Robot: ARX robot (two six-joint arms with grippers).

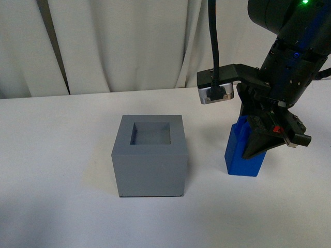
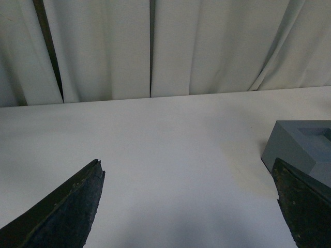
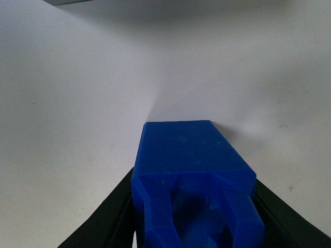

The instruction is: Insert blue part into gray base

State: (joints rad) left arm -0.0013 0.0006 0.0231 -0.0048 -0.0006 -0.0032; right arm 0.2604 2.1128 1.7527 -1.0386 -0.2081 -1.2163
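The gray base [image 1: 150, 157] is a matte cube with a square recess in its top, standing mid-table. The blue part [image 1: 243, 155] stands upright on the table to the base's right, a little apart from it. My right gripper [image 1: 261, 142] comes down from above and is shut on the blue part's upper half. The right wrist view shows the blue part [image 3: 194, 181] clamped between the black fingers [image 3: 111, 222]. My left gripper [image 2: 189, 206] is open and empty over bare table, with a corner of the gray base [image 2: 302, 144] beside one finger [image 2: 305, 206].
The white table [image 1: 57, 170] runs back to pale curtains [image 1: 119, 41]. A black cable [image 1: 213, 36] hangs down to the right wrist camera. A sliver of the gray base shows at the far edge of the right wrist view [image 3: 77, 1].
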